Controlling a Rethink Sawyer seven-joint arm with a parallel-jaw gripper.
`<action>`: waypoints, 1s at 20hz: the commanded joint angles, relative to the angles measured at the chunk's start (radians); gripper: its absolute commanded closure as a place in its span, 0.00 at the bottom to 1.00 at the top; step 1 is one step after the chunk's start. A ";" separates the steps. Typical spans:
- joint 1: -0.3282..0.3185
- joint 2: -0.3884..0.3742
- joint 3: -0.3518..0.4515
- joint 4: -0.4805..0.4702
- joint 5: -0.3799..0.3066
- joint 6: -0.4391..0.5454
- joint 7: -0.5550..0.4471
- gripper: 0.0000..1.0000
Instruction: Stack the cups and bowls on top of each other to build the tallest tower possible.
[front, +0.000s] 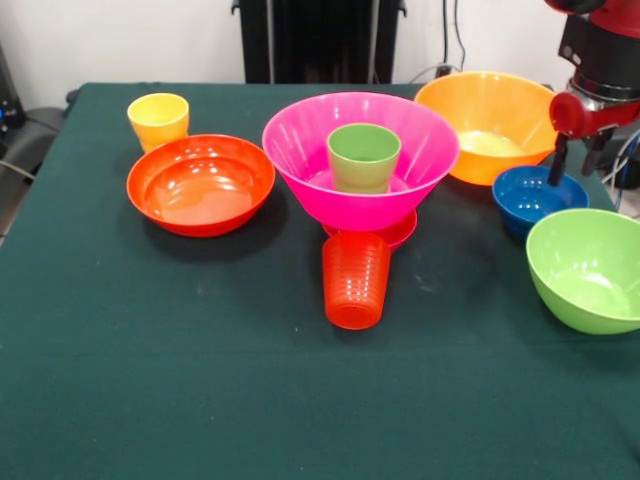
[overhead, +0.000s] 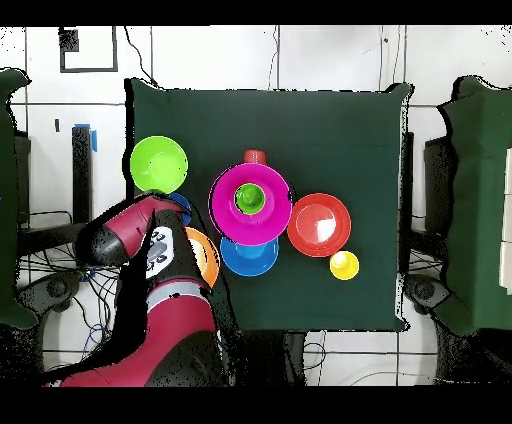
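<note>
Pink bowl (front: 360, 160) holds my green cup (front: 363, 157) upright, on a small magenta bowl (front: 395, 232). My gripper (front: 573, 160) hangs over the dark blue bowl (front: 535, 199), fingers parted, holding nothing.

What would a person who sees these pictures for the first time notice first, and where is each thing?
The eye goes first to the large pink bowl at the table's middle, with the light green cup standing upright inside it. The ribbed orange-red cup stands just in front of it. At the right edge of the front view, the gripper hangs over the small dark blue bowl.
</note>
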 joint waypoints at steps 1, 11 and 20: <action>-0.005 0.040 0.014 0.021 -0.025 -0.072 0.080 0.00; -0.013 0.054 0.010 -0.004 -0.037 -0.082 0.057 0.00; -0.003 0.064 -0.005 0.008 -0.042 -0.120 0.079 0.00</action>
